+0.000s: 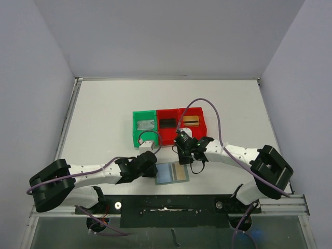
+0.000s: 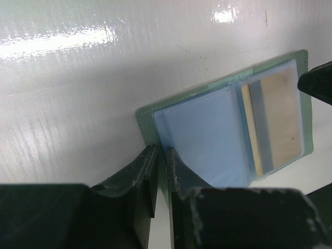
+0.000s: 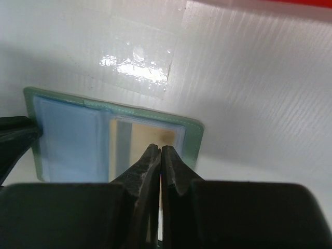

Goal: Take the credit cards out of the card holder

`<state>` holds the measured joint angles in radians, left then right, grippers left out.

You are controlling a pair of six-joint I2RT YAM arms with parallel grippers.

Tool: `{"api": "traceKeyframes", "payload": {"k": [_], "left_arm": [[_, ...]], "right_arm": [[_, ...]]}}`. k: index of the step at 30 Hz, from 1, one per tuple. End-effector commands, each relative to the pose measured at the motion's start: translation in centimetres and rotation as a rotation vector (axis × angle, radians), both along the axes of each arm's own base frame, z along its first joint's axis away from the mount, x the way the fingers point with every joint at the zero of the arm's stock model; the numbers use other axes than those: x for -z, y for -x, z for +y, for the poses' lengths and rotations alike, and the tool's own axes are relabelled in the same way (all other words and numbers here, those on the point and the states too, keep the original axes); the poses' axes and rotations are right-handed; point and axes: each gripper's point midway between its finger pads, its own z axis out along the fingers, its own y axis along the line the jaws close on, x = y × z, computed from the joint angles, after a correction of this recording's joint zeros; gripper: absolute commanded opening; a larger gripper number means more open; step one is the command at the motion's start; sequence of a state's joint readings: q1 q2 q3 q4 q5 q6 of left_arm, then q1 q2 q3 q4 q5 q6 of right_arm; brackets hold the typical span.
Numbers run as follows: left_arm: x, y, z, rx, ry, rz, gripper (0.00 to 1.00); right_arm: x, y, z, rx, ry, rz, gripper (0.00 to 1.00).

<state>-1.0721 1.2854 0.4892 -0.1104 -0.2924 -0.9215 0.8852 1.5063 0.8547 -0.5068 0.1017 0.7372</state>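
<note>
Both jaws are closed down. My left jaws [image 2: 162,155] are narrowed onto the left edge of the card holder [image 2: 207,129], toward its far corner, with its green border pinched between them, so that side is pinned. My right jaws [image 3: 160,153] are shut with the tips together. They sit right at the far edge of the gold card [image 3: 148,136] in the holder's right-hand pocket. I cannot tell whether that thin edge is caught between the tips or they only press on it.

The card holder lies open and flat close to the near edge of the counter [image 1: 104,114], about midway along it. Its left pocket looks empty, just clear bluish plastic. The gold card, with a grey stripe down one side, sits mostly inside its pocket.

Farther toward the middle of the counter, three bins stand in a row. The green bin [image 1: 135,132] holds a silver card [image 1: 146,124], the middle red bin [image 1: 165,136] a black card [image 1: 167,123], and the right red bin [image 1: 202,127] a striped gold card [image 1: 191,121].

I judge this to be part of taking out the only card I can see left in the holder. The next move calls for opening both jaws. Then I should get a tip under the card's edge and close again before pulling.
</note>
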Motion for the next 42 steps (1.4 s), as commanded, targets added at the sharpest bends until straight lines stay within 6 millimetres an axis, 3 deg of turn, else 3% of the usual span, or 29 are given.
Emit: {"api": "traceKeyframes", "payload": {"k": [1, 6, 11, 13, 16, 21, 26, 33, 39, 42], "left_arm": [[-1.1, -0.3, -1.2, 0.021, 0.022, -0.013, 0.11], [-1.2, -0.3, -1.1, 0.021, 0.024, -0.015, 0.11], [-1.4, -0.4, -1.3, 0.022, 0.033, -0.018, 0.11], [-1.4, -0.3, -1.4, 0.025, 0.037, -0.016, 0.11], [-1.5, -0.2, -1.6, 0.034, 0.043, -0.014, 0.13], [-3.0, -0.2, -2.5, 0.054, 0.092, -0.025, 0.33], [-5.2, -0.3, -3.5, 0.083, 0.152, -0.051, 0.45], [-5.4, -0.2, -3.8, 0.100, 0.146, -0.043, 0.50], [-5.5, 0.7, -5.7, 0.158, 0.202, -0.008, 0.51], [-4.5, 0.1, -5.2, 0.095, 0.063, -0.030, 0.59]], "right_arm": [[-3.0, -1.0, 1.1, 0.002, -0.078, -0.088, 0.00], [-4.1, -1.0, 1.7, -0.011, -0.131, -0.109, 0.00], [-2.9, -0.8, 0.9, 0.014, -0.090, -0.082, 0.31], [-2.0, -0.6, 0.5, 0.015, -0.062, -0.058, 0.35], [-0.6, -0.4, 0.0, 0.016, -0.024, -0.021, 0.37], [0.9, 0.0, -0.1, -0.006, 0.003, 0.020, 0.37], [-1.2, -0.7, 0.6, 0.006, -0.057, -0.038, 0.29], [-4.1, -0.7, 0.9, 0.014, -0.153, -0.106, 0.34], [-3.6, -0.4, 0.9, -0.006, -0.174, -0.104, 0.37], [-2.6, -0.4, 0.9, -0.012, -0.168, -0.083, 0.37]]}}
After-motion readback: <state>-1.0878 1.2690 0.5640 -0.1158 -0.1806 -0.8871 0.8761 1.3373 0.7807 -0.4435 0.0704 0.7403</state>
